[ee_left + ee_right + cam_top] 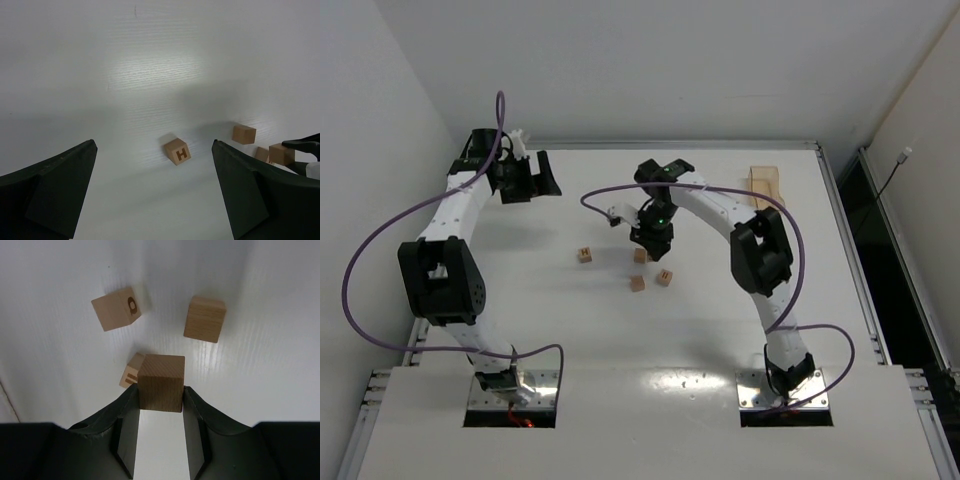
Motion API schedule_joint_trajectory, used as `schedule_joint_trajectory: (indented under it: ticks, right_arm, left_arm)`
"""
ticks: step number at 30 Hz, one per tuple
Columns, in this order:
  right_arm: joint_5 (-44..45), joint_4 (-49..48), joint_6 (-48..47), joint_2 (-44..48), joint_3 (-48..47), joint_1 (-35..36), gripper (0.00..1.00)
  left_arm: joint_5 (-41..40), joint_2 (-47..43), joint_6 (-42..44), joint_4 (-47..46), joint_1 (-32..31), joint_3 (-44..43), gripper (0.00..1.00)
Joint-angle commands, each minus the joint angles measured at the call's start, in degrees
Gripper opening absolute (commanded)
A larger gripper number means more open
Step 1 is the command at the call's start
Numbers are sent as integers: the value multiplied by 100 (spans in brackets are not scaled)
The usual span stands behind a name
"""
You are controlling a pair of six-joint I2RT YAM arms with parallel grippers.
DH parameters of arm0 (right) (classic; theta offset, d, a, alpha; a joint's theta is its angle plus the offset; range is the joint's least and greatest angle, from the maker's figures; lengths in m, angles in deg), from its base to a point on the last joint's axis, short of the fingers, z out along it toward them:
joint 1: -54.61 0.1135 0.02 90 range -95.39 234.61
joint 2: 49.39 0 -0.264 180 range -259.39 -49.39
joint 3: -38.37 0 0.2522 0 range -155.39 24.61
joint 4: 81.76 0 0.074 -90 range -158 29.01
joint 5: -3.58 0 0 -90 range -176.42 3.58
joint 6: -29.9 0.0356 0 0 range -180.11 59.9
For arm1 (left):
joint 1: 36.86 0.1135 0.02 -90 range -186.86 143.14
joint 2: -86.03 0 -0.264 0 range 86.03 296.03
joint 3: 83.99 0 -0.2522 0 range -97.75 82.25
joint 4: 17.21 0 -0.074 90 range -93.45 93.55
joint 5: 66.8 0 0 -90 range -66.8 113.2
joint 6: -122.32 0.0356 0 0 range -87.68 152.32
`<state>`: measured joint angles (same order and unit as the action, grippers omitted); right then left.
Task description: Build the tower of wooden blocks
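Note:
My right gripper point(161, 395) is shut on a plain wood block point(161, 382), held at its fingertips above the table. Just beyond and left of it, a cube with dark marks point(130, 371) lies partly hidden. Two more wood blocks lie farther out, one lettered point(116, 308) and one plain point(205, 318). From above, the right gripper point(649, 243) hangs over this cluster point(663, 277). A cube marked H point(177, 151) lies apart on the table, ahead of my open left gripper point(153, 146), which holds nothing. No tower stands anywhere in view.
A pale wooden tray point(765, 185) rests at the table's far right edge. The left gripper point(534, 183) is up near the far left corner, by the wall. Purple cables loop off both arms.

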<state>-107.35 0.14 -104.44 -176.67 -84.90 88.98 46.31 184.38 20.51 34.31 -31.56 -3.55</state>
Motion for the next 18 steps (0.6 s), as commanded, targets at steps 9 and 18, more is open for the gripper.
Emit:
schedule_joint_trajectory:
  ticks: [9, 18]
  right_arm:
    - [27, -310, 690, -358, -712, 114, 2]
    - [-25, -310, 690, -482, -764, 167, 2]
  left_arm:
    - [53, -26, 127, -32, 76, -218, 100]
    - [53, 27, 127, -32, 76, -218, 100]
